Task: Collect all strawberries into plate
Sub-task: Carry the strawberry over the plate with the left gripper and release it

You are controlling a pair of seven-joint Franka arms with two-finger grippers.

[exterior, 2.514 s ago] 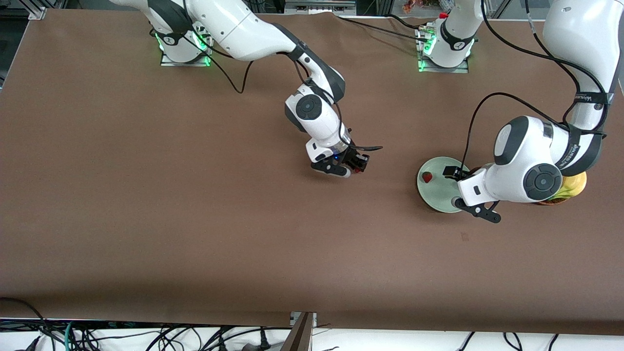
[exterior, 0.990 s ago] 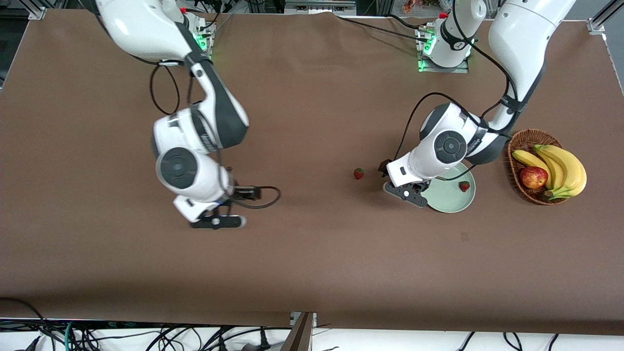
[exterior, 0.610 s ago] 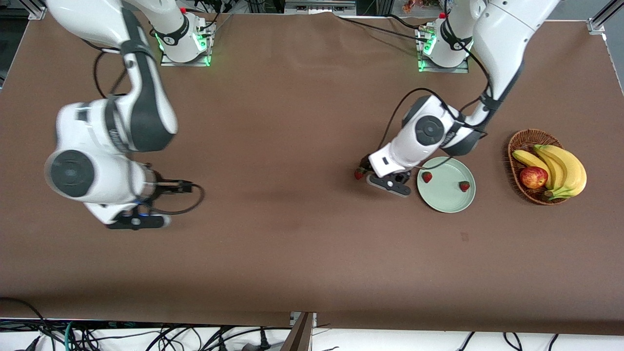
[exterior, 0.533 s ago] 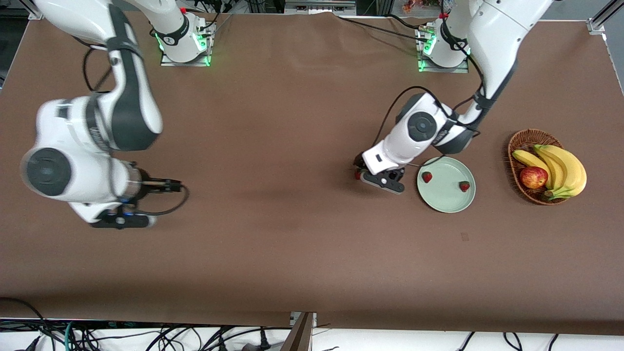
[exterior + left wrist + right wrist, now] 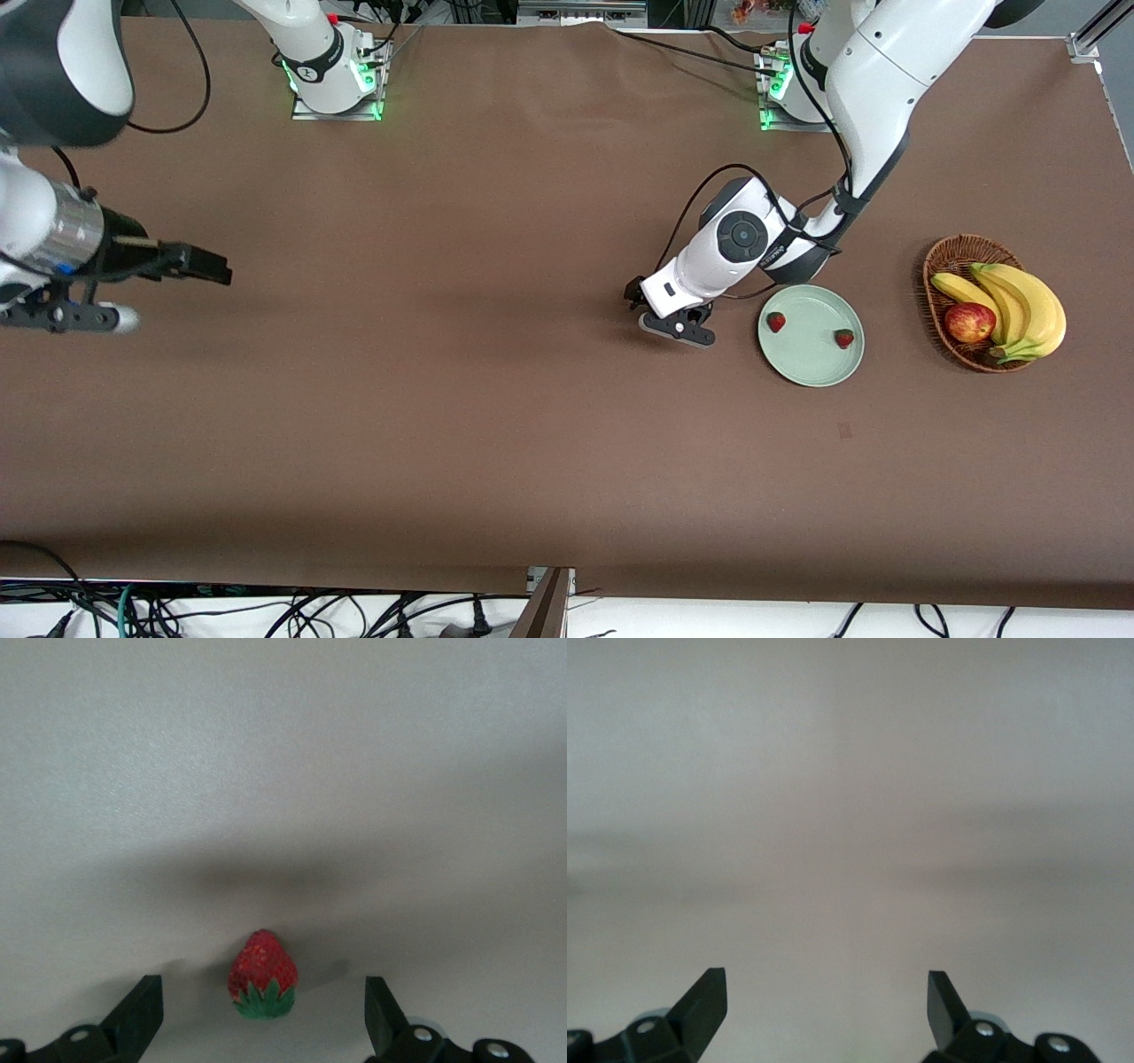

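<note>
Brown cloth covers the table (image 5: 496, 443) from end to end. At the right arm's end of it, the right gripper (image 5: 826, 1001) hangs over bare cloth with its two dark fingers (image 5: 700, 1001) spread wide and nothing between them; in the front view that arm's wrist sits at the frame's edge.

Toward the middle, the left gripper (image 5: 262, 1014) is low over the cloth just beside the plate, on the side toward the right arm's end. Its fingers (image 5: 137, 1020) stand wide apart, gripping nothing. One strawberry (image 5: 262, 976) lies on the cloth between them, green cap toward the wrist camera, touched by neither finger; in the front view the arm's wrist hides this berry.

The plate (image 5: 811, 368), pale mint-green and round, rests on the cloth toward the left arm's end. Two strawberries lie in it, well apart: one (image 5: 775, 322) near the rim on the left gripper's side, the other (image 5: 844, 338) near the rim on the basket's side.

Closest to the left arm's end of the table stands a brown wicker basket (image 5: 939, 270) holding bananas (image 5: 1019, 301) and a red-yellow apple (image 5: 969, 322).
</note>
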